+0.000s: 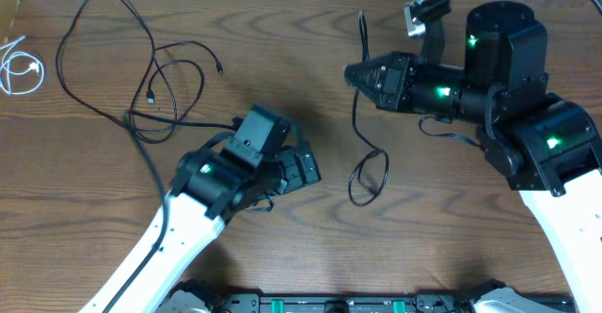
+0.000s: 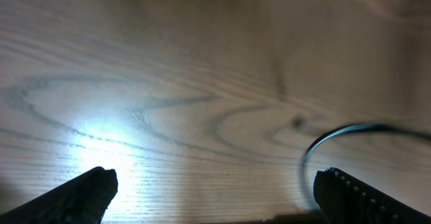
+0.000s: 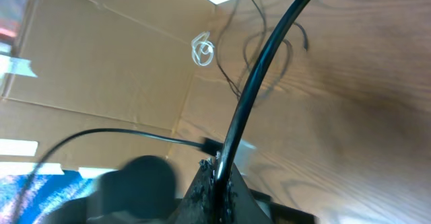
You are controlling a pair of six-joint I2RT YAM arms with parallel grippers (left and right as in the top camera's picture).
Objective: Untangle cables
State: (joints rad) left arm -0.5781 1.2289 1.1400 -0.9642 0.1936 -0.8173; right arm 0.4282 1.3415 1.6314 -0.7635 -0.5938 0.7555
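Right jaws: clamped shut on 1 black cable, gripped near its upper end. Rest trails away from jaws to small loop on surface, just ahead of left jaws. Left jaws: spread wide, holding nothing, low over surface. 2nd black cable lies in loose loops well behind left jaws. White cable sits coiled farther out.

Bright overhead, left wrist glare, blurred

Left tool stands spread wide, while the right tool is pinched tight.
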